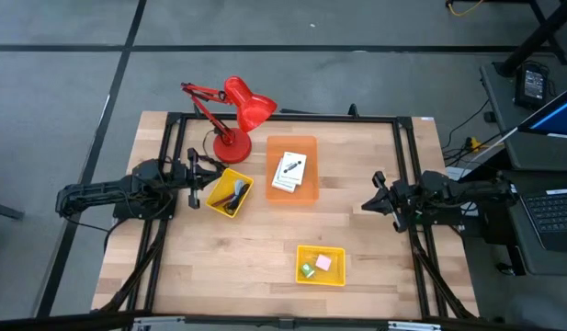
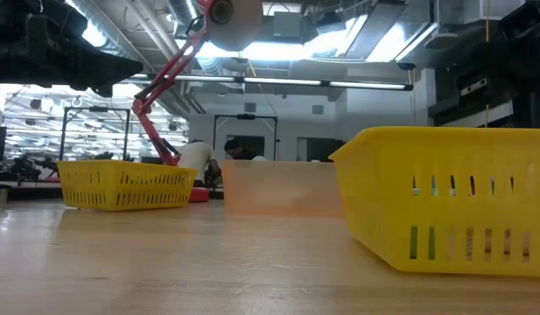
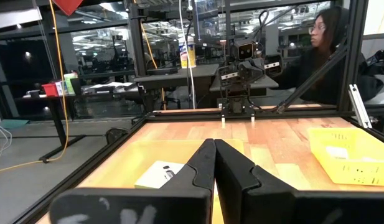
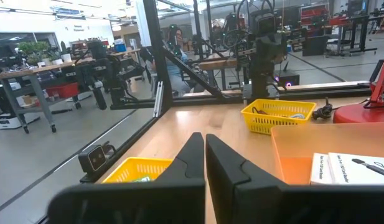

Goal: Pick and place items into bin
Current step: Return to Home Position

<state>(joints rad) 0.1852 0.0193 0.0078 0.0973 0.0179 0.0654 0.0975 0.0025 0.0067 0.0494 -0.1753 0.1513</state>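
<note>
Your left arm (image 1: 108, 196) lies stretched low over the table's (image 1: 265, 239) left edge. The left gripper (image 1: 202, 177) points inward across the top with its fingers (image 3: 201, 165) pressed together. Your right arm (image 1: 458, 193) mirrors it over the right edge. The right gripper (image 1: 368, 204) faces inward, raised off the wood, its fingers (image 4: 190, 152) closed tight against each other.

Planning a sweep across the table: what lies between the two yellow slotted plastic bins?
Nothing. In the high view only bare wooden tabletop separates the left yellow slotted plastic bin from the right yellow bin.
</note>
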